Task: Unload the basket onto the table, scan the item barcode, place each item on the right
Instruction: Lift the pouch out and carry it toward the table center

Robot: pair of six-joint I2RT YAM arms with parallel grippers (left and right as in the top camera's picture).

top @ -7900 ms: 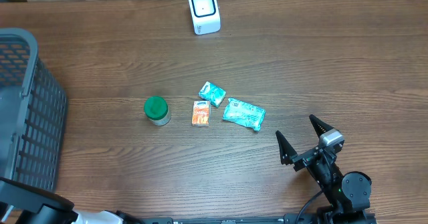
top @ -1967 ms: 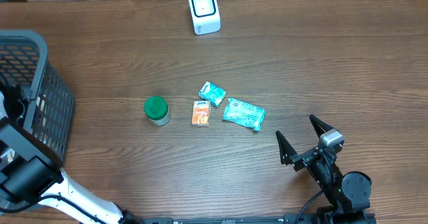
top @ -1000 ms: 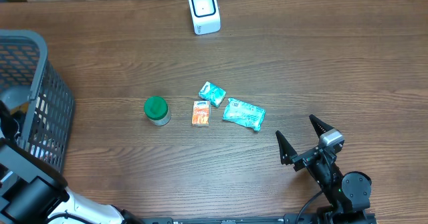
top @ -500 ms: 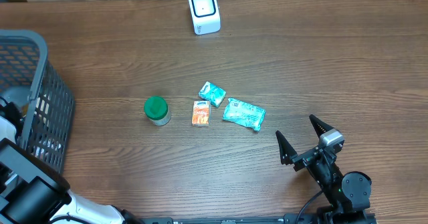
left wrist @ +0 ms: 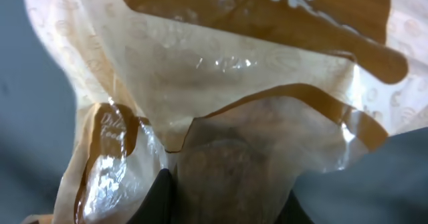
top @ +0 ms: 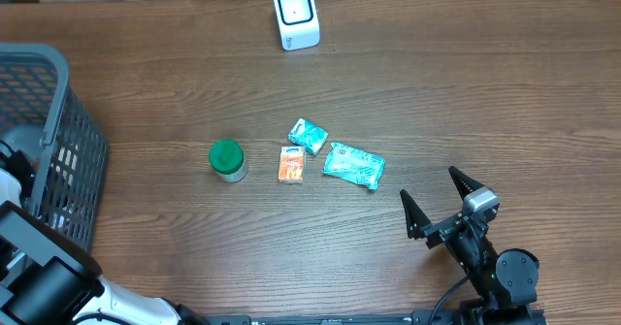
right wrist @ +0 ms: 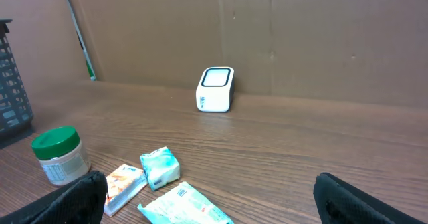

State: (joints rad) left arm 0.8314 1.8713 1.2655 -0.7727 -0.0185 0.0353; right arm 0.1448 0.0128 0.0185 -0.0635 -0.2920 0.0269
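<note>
**Now the left arm is down in the basket, with a packet between its jaws**

Some seconds ago your left arm (top: pixel 39 267) lay low at the near edge. Since then it has gone over to the grey basket (top: pixel 39 102) and reached into it, and in the last half second it has hardly moved. In the left wrist view a thin tan and brown packet (left wrist: pixel 221 97) fills nearly the whole picture. Its lower part sits between two dark shapes at the bottom edge, which I take for the fingers. They stand rather close together, so the left jaws appear to pinch the packet, though the contact itself is too near to see sharply.

For the task I judge this to be the pickup of the item. The packet is inside the basket and not yet lifted. No barcode shows on the side that faces the camera, so you may need to turn it.

The rest has not changed. The white scanner (top: pixel 295 16) stands at the far edge of the bench (top: pixel 437 82), well apart from the basket. A green-lidded jar (top: pixel 227 160), an orange sachet (top: pixel 291 164), a small teal pouch (top: pixel 309 135) and a larger teal pouch (top: pixel 354 164) lie in the middle. The right arm (top: pixel 475 243) rests at the near right with its jaws spread wide and empty.

The basket wall stands between the packet and the scanner, so I think you must first lift it above the rim. The jar is well off the straight line to the scanner, so you need not pass over it.
</note>
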